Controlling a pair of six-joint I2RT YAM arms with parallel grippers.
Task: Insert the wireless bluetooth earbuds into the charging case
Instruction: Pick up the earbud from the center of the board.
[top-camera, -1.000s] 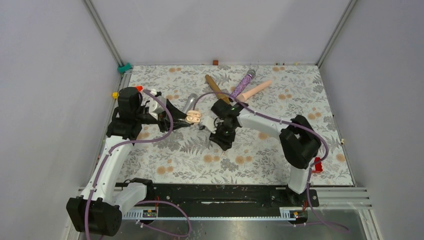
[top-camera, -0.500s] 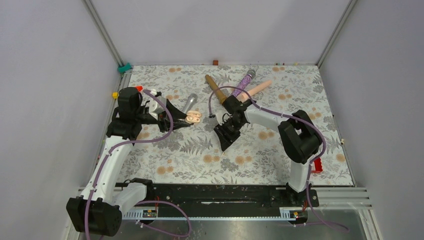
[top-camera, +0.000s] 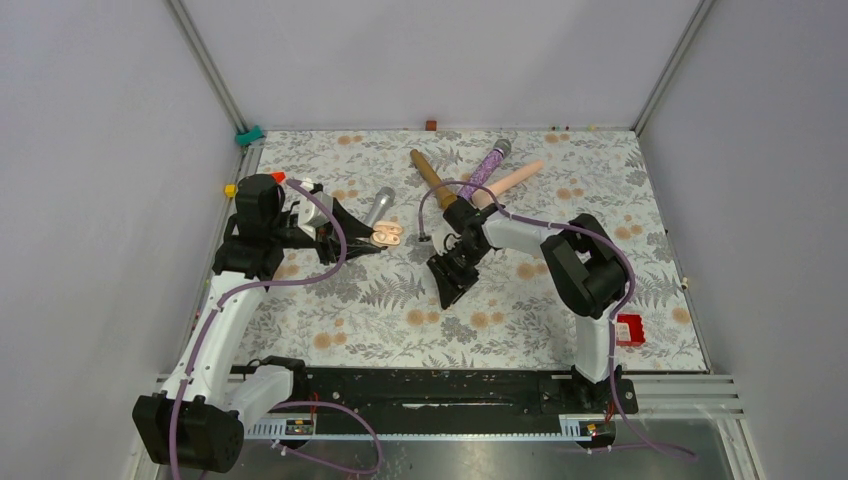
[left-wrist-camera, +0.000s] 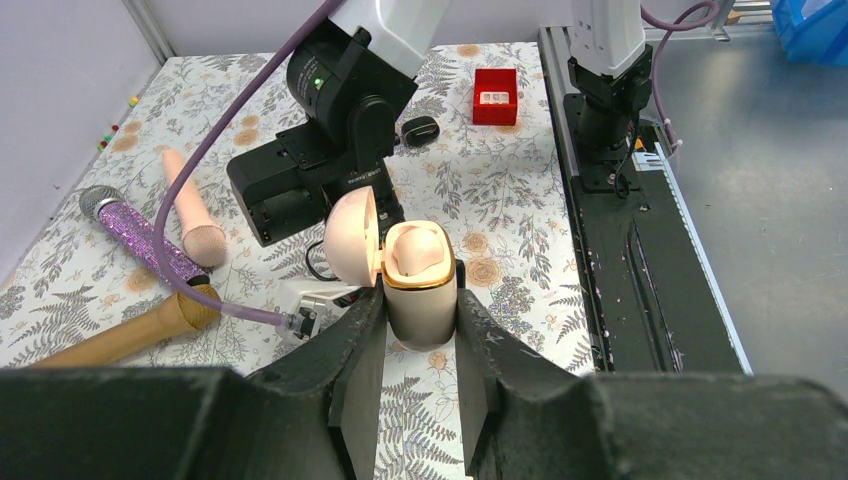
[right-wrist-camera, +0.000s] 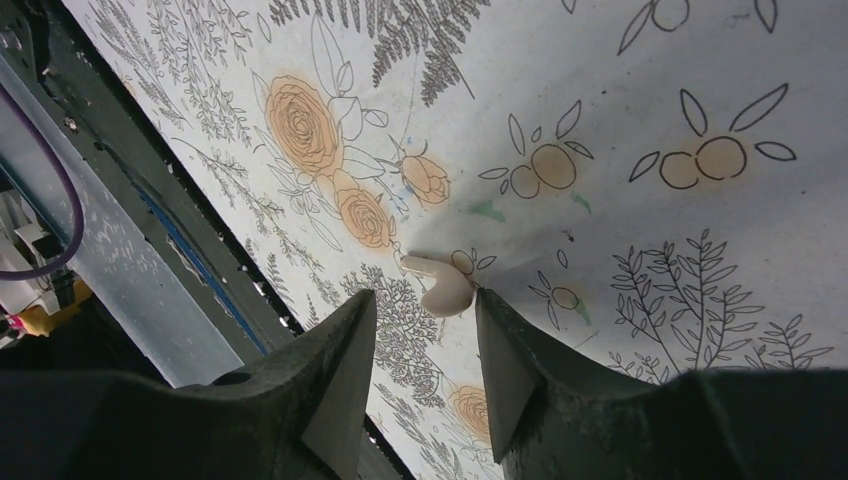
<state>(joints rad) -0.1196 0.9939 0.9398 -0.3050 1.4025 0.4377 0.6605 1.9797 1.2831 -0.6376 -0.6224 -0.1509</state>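
Now pickup: right jaws, spread, hang over a pale earbud (right-wrist-camera: 440, 285) on the table (right-wrist-camera: 620, 60). Left jaws pinch the open case (left-wrist-camera: 412, 262); next, prob. lower & close w/o nudging it.

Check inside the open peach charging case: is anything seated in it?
Within the gold rim of the peach oval charging case, a peach moulded hump shows; earbud or liner, I cannot tell. The left gripper jaws cover its lower sides.

I'm working in a robotics lab cell: blank grey walls (top-camera: 100, 150), aluminium frame posts (top-camera: 205, 65), arms (top-camera: 215, 320) bolted to a black rail (top-camera: 440, 385).
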